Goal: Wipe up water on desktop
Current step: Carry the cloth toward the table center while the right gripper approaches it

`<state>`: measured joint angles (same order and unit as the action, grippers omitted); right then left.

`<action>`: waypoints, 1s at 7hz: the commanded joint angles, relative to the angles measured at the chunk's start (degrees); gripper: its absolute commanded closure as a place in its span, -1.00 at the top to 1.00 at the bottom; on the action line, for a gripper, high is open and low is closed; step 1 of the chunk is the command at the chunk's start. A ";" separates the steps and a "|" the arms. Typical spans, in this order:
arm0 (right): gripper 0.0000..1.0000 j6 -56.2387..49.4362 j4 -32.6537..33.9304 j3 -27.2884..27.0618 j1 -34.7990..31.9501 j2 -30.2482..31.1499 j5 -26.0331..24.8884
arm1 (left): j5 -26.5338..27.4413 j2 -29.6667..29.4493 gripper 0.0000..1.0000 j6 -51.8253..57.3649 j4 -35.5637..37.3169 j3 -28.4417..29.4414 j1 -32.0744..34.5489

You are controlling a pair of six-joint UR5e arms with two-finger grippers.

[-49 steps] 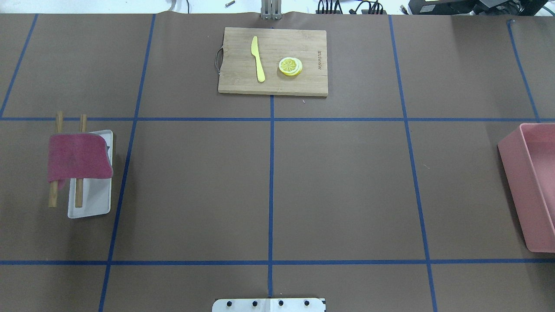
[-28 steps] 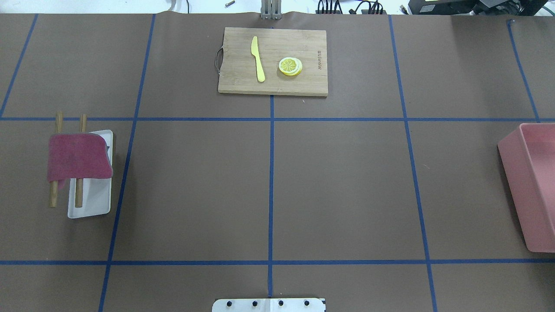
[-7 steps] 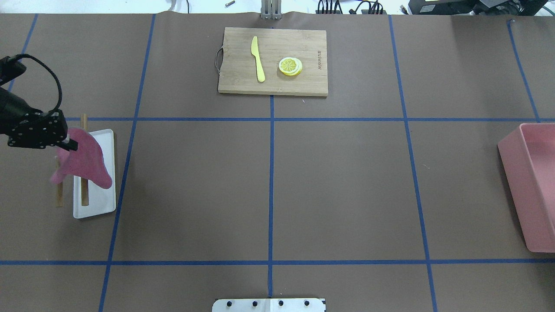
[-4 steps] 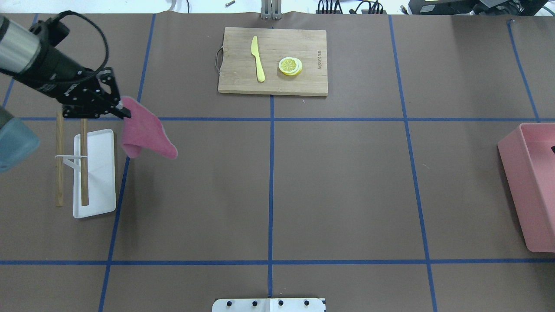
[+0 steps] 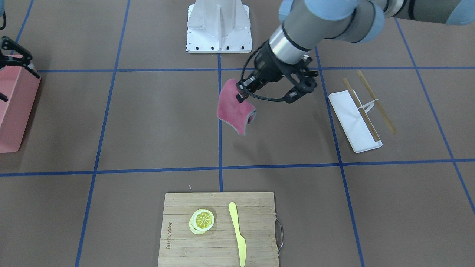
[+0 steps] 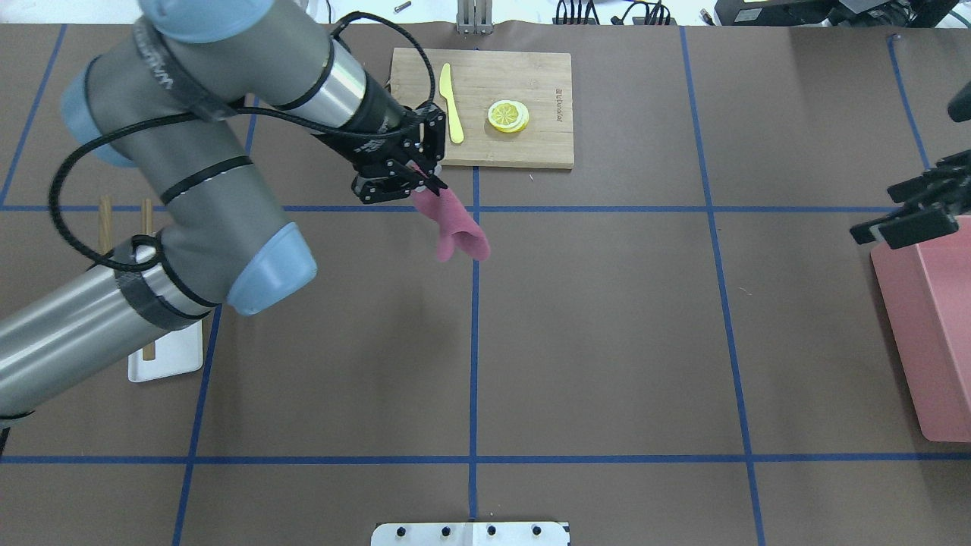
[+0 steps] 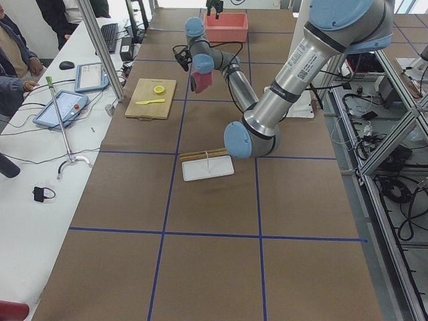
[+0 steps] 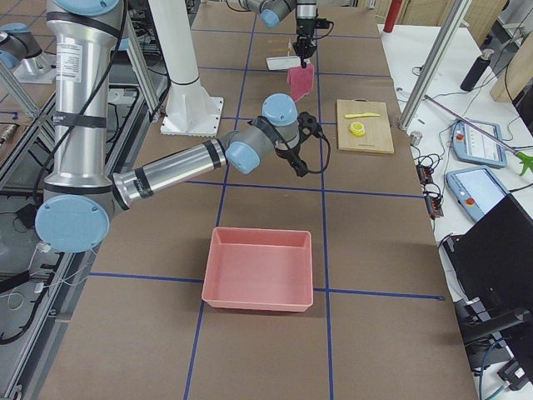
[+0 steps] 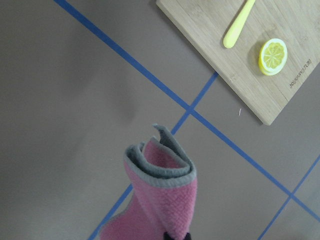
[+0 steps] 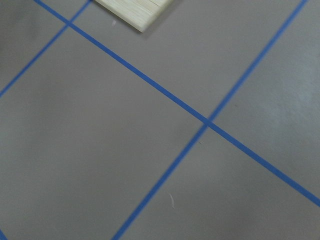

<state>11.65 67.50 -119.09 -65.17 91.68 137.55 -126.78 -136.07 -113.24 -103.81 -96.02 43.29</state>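
Note:
The desktop [image 6: 607, 341] is brown with blue tape lines, and I can make out no water on it. My left gripper [image 6: 426, 182] is shut on the top edge of a folded pink cloth [image 6: 457, 231]. The cloth hangs free above the tape crossing in front of the cutting board. It also shows in the front view [image 5: 233, 107] and in the left wrist view [image 9: 162, 200]. My right gripper [image 6: 906, 208] is open and empty at the right edge, over the far left corner of the pink bin [image 6: 941, 334].
A bamboo cutting board [image 6: 546, 144] at the far middle holds a yellow knife [image 6: 451, 106] and lemon slices [image 6: 508, 116]. A white tray with a bare wooden rack [image 5: 352, 115] stands on my left. The left arm spans the left half of the table.
My left arm came in, lifted the cloth off the rack and carried it right toward the table's middle. My right gripper has come into view over the pink bin.

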 commanded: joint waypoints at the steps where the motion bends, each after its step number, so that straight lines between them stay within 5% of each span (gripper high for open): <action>1: 0.95 6.69 0.00 -2.37 8.52 -10.33 -4.71 | 2.84 -8.05 -1.00 -3.65 0.54 7.84 -1.72; 4: 0.79 13.11 0.09 -3.17 26.70 -18.79 -26.02 | 3.20 -8.69 -1.00 -7.68 0.45 7.52 -2.51; 7: 0.73 13.83 0.09 -2.90 33.24 -20.05 -36.01 | 3.20 -8.51 -1.00 -11.21 0.63 5.32 -3.39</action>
<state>25.30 67.59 -122.07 -34.24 72.07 105.21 -123.64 -144.74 -123.27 -103.26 -89.66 40.38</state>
